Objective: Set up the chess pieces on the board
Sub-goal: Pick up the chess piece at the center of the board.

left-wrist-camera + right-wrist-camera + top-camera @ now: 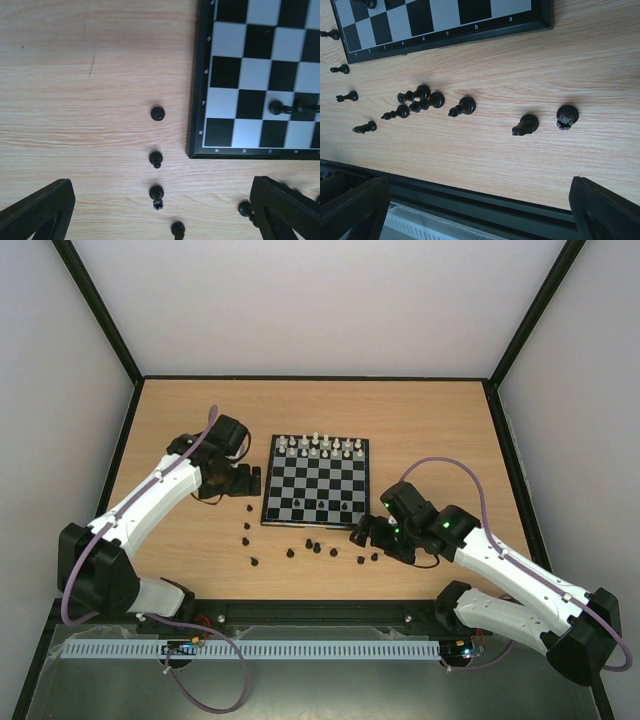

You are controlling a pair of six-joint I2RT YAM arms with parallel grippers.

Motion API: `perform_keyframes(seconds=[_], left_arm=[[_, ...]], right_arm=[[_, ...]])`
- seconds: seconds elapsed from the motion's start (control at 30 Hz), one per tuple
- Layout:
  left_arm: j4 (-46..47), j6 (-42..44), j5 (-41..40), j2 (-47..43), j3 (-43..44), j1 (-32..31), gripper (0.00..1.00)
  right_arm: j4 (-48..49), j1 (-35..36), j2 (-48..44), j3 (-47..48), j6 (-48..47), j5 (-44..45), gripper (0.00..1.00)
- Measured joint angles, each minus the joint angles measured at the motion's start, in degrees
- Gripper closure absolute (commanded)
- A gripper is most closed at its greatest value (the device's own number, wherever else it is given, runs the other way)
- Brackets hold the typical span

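The board (pixel 266 492) lies mid-table, with white chess pieces (pixel 320 447) lined up on its two far rows and three black ones (pixel 316 503) on a near row. Several black pieces (pixel 317 548) stand loose on the wood in front of and left of the board. My left gripper (pixel 245 481) (pixel 160 215) hangs open by the board's left edge, above a column of black pieces (pixel 156 158), holding nothing. My right gripper (pixel 362 533) (pixel 480 210) is open by the board's near right corner, with a black rook (pixel 567 116) and knight (pixel 526 124) ahead of it.
A black rail (pixel 485 200) runs along the near table edge. Dark frame posts and pale walls enclose the table (pixel 440 430). The board's corner (pixel 196 150) sits just right of the left gripper's column of pieces.
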Motion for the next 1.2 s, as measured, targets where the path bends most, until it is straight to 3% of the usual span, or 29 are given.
perform_keyframes(seconds=[0.23, 0.77, 1.2], left_arm=[[3.82, -0.04, 0.15, 2.36, -3.96, 1.22, 0.01], [11.10, 0.04, -0.11, 13.18, -5.20, 1.60, 0.40], [15.41, -0.04, -0.37, 17.33, -8.15, 1.75, 0.64]], right_arm=[[0.07, 0.00, 2.19, 0.57, -1.31, -0.09, 0.01], [0.35, 0.00, 2.40, 2.36, -2.34, -0.66, 0.02], [0.28, 0.00, 1.16, 2.23, -2.03, -0.66, 0.01]])
